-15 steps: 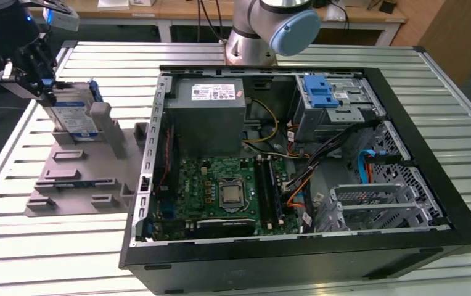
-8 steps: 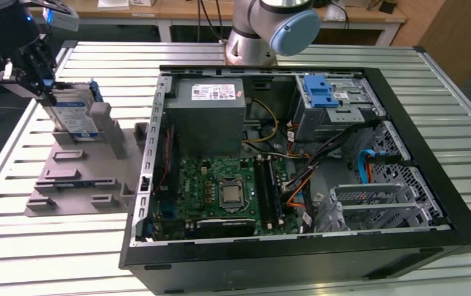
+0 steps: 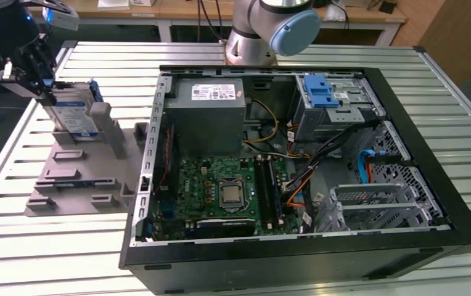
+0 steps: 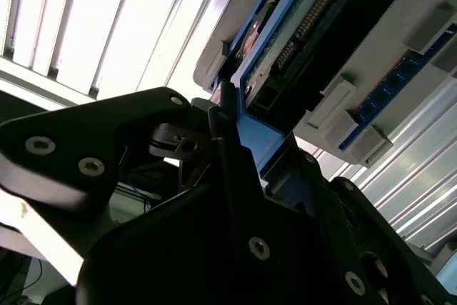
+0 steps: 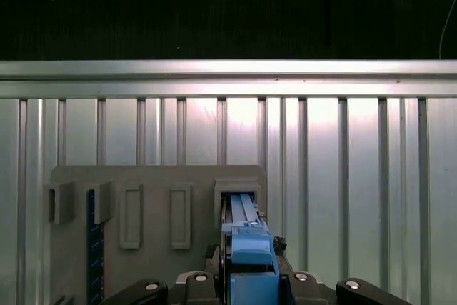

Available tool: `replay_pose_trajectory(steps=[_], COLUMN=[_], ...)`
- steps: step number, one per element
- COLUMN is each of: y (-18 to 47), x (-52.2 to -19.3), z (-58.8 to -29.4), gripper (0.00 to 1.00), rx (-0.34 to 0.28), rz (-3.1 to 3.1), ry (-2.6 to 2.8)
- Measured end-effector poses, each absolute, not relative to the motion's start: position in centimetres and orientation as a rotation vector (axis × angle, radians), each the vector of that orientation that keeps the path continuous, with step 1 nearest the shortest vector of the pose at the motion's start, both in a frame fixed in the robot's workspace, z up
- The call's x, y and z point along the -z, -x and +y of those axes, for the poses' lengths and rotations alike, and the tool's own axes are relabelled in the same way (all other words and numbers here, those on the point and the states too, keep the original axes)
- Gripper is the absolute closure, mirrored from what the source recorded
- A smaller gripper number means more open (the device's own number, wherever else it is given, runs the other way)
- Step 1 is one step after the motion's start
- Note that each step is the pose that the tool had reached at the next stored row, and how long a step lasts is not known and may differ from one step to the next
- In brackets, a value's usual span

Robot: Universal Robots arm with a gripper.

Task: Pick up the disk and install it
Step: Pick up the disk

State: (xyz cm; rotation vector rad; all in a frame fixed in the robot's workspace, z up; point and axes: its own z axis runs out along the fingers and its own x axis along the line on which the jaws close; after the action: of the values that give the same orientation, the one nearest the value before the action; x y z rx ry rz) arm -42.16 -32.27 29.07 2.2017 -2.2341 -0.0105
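The disk (image 3: pixel 76 115), a silver drive with a white-and-blue label in a blue carrier, stands on edge in a slot of the grey holder (image 3: pixel 79 179) at the exterior view's left. My gripper (image 3: pixel 49 92) is at its upper end, shut on the blue carrier. In the first wrist view the blue carrier (image 5: pixel 250 262) runs between the black fingers (image 5: pixel 280 246) down into the holder's slot (image 5: pixel 239 201). The second wrist view has one finger (image 4: pixel 223 123) pressed against the carrier's edge (image 4: pixel 260 141), with the disk's circuit side (image 4: pixel 303 23) beyond. Whether the disk has left the slot I cannot tell.
An open black computer case (image 3: pixel 404 117) lies at the exterior view's right, holding a grey power supply (image 3: pixel 206 108), a motherboard (image 3: pixel 227 191) and a drive bay with a blue clip (image 3: pixel 322 92). The arm's base (image 3: pixel 256 37) stands behind it. All rests on a slatted metal table (image 3: pixel 46 246).
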Motion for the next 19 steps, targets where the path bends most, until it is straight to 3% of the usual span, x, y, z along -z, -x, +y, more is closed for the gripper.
replay_pose_trajectory(steps=[19], y=[42.2], x=[-30.2], z=[-32.3], gripper=[0.64], rx=[0.011], rz=[-2.234], ry=[-2.202])
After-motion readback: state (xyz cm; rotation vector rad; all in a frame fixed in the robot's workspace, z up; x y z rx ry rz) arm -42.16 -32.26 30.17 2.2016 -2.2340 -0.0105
